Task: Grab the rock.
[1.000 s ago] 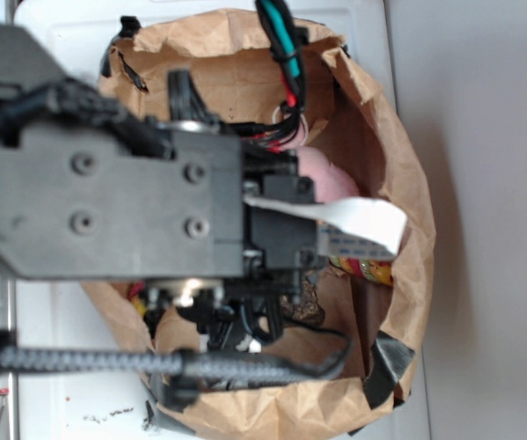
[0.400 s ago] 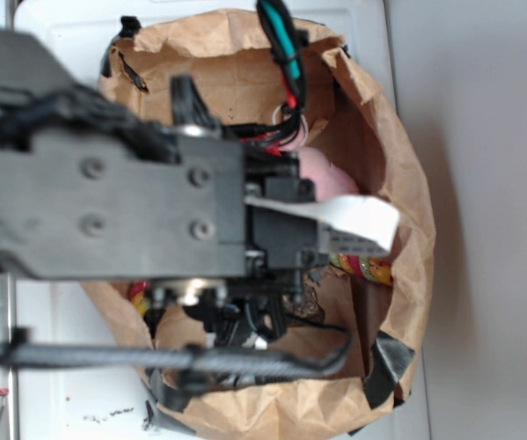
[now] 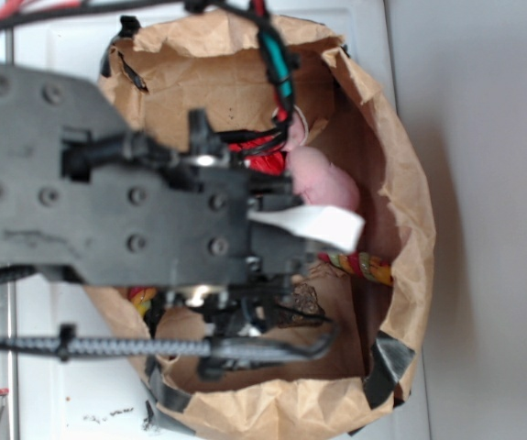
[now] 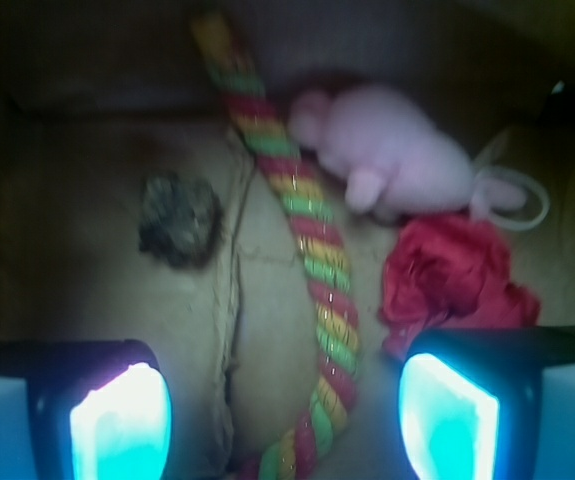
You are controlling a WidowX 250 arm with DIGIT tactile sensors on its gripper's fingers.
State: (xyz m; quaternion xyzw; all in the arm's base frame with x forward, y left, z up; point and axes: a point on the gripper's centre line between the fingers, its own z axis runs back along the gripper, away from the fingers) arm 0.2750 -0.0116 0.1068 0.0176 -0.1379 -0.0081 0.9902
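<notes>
The rock (image 4: 179, 220), a small dark bumpy lump, lies on the brown paper floor of the bag, ahead and left of my gripper (image 4: 285, 420). The gripper is open, its two glowing pads (image 4: 122, 425) wide apart, with only a stretch of striped rope (image 4: 312, 260) between them. It touches nothing. In the exterior view the arm (image 3: 126, 211) hangs over the paper bag (image 3: 410, 229) and hides the fingers. A bit of the rock (image 3: 301, 301) peeks out by the arm's edge.
A pink plush bunny (image 4: 387, 150) and a red rose-like ball (image 4: 447, 275) lie right of the rope. The bag's crumpled walls rise all round. The bag stands on a white surface (image 3: 71, 385).
The arm has shifted down in the exterior view, its tip drawn back left, uncovering more of the pink plush and the rope. The bag's contents have not moved.
</notes>
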